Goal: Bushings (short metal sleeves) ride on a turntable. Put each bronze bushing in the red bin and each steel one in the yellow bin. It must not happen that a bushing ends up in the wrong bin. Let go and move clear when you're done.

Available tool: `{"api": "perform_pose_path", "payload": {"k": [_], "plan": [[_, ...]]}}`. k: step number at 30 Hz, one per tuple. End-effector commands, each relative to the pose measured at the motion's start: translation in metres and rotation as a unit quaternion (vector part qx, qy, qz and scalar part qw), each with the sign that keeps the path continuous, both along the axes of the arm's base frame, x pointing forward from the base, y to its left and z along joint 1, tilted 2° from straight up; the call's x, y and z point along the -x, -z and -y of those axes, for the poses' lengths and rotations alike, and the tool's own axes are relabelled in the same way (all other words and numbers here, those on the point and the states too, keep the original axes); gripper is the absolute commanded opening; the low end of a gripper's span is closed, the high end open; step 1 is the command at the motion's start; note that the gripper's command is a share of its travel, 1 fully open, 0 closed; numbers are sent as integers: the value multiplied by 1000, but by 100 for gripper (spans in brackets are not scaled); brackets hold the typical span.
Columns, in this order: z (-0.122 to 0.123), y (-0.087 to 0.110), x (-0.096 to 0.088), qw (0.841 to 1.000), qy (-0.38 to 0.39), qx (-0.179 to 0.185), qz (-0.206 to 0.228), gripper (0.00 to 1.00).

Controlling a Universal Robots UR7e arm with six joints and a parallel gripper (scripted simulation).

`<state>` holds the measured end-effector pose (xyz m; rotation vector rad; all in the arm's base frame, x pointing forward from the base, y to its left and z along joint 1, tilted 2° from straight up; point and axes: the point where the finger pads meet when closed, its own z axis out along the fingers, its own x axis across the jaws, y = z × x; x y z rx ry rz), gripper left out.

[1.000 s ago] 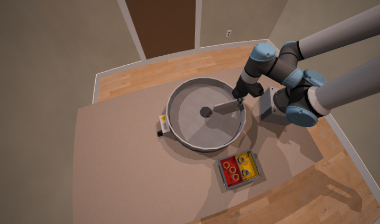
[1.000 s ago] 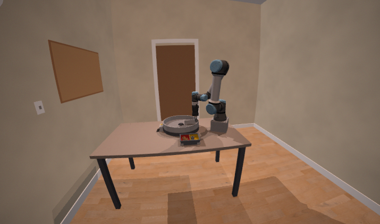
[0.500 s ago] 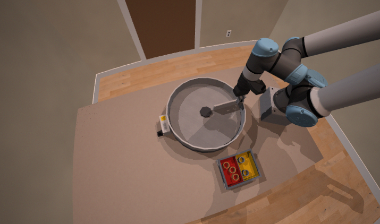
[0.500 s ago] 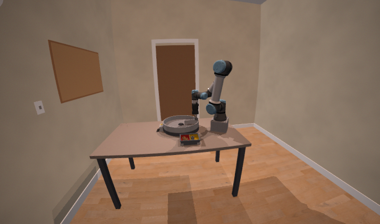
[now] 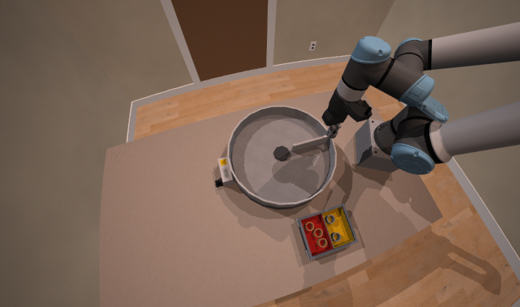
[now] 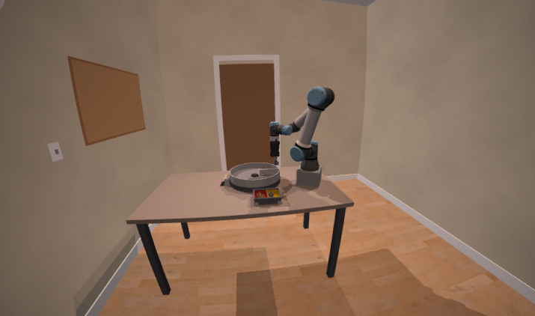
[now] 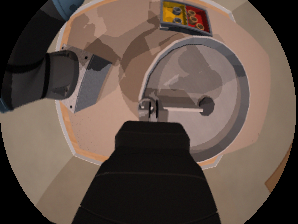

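Hand [image 5: 333, 130] [image 6: 276, 161] [image 7: 153, 105]: nearly closed, gripping a bushing [image 7: 145, 107], metal unclear
Turntable [image 5: 333, 167] [image 6: 254, 183] [image 7: 244, 95]: below hand
Binned bushings: three bronze, two steel, well apart from hand
Yellow label [image 5: 222, 161]: unreadable

The claw's fingertips [image 5: 332, 131] [image 6: 276, 161] are too small to show what sits between them.
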<state>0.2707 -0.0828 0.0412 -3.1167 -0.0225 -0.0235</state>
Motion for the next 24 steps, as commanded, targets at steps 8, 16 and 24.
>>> {"api": "perform_pose_path", "payload": {"k": [8, 16, 24], "plan": [[0, -12, 1, 1000, 0, -1, 0, 0], [-53, -13, -10, 1000, 0, 0, 0, 0], [-85, -14, -17, 1000, 0, 0, 0, 0]]}}
